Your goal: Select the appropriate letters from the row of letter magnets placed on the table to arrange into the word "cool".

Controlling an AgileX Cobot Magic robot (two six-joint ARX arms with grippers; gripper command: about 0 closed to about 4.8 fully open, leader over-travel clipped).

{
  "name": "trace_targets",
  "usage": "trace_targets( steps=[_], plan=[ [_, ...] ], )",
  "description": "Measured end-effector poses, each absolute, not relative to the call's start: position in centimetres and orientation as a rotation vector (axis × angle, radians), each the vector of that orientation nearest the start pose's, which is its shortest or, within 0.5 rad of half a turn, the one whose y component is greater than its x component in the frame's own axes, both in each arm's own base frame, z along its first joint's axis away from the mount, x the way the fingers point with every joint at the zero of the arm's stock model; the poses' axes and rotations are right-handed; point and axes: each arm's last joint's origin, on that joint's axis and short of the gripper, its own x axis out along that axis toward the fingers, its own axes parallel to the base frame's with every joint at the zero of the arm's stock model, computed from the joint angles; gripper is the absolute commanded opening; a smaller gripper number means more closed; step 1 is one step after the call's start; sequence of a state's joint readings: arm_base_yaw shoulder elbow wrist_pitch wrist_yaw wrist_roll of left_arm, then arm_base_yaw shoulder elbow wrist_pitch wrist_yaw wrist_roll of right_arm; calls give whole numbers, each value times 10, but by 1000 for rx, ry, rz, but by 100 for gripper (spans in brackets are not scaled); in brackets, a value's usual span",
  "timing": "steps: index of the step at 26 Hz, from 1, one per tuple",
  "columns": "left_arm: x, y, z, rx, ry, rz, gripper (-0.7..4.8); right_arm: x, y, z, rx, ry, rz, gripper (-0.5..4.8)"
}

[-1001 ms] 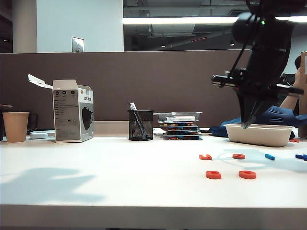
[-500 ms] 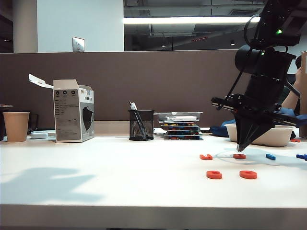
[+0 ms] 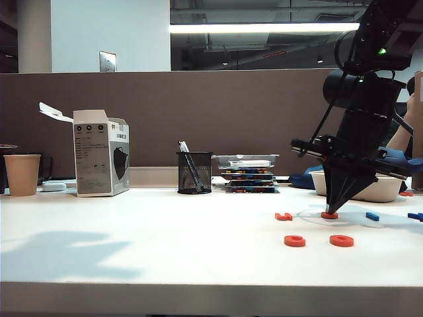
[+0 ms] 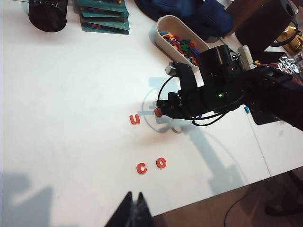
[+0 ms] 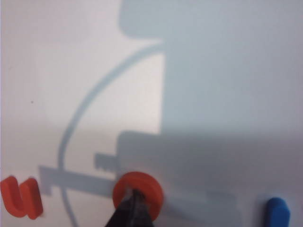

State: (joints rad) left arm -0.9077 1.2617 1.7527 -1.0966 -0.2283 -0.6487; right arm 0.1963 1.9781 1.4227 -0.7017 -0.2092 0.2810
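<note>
On the white table [image 3: 165, 244] an orange-red C [image 3: 294, 241] and an O [image 3: 342, 241] lie side by side near the front. Behind them a second O [image 3: 328, 215] lies in the back row, a light-blue bar [image 3: 372, 216] to its right. My right gripper [image 3: 328, 210] points down, shut, with its tip at the middle of that O [image 5: 149, 185]; in the right wrist view the right gripper [image 5: 135, 193] covers the ring's hole. My left gripper [image 4: 134, 196] is shut and holds nothing, high over the table's front edge, near the C [image 4: 141, 168] and O [image 4: 161, 163].
A hook-shaped orange-red magnet [image 3: 283, 216] lies left of the back O, a darker blue magnet [image 3: 415, 216] at far right. A white bowl [image 3: 380, 188] of letters stands behind the right arm. Stacked trays [image 3: 248, 175], a pen holder [image 3: 194, 173], a box [image 3: 100, 153] and a paper cup [image 3: 22, 174] line the back.
My right gripper has come down and moved slightly left, until its shut tip reached the back O. The magnets and the left gripper have not moved.
</note>
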Motion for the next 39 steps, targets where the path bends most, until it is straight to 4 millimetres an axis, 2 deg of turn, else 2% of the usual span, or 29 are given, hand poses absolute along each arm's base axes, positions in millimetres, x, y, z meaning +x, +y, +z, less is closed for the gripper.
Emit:
trace_targets(
  steps=[10, 16, 20, 24, 30, 39],
  plan=[
    [132, -159, 469, -278, 702, -457, -3, 363, 78, 178, 185, 1488, 174, -6],
    [132, -159, 469, -278, 702, -457, -3, 321, 69, 179, 161, 1539, 143, -6],
    [132, -159, 469, -278, 702, -457, -3, 304, 66, 178, 162, 1539, 139, -6],
    [132, -159, 469, -278, 702, -457, -3, 302, 68, 177, 174, 1535, 144, -6],
    [132, -159, 469, -278, 702, -457, -3, 298, 83, 177, 162, 1538, 176, -6],
    [132, -159, 469, -278, 702, -457, -3, 298, 83, 177, 176, 1542, 170, -6]
  ],
)
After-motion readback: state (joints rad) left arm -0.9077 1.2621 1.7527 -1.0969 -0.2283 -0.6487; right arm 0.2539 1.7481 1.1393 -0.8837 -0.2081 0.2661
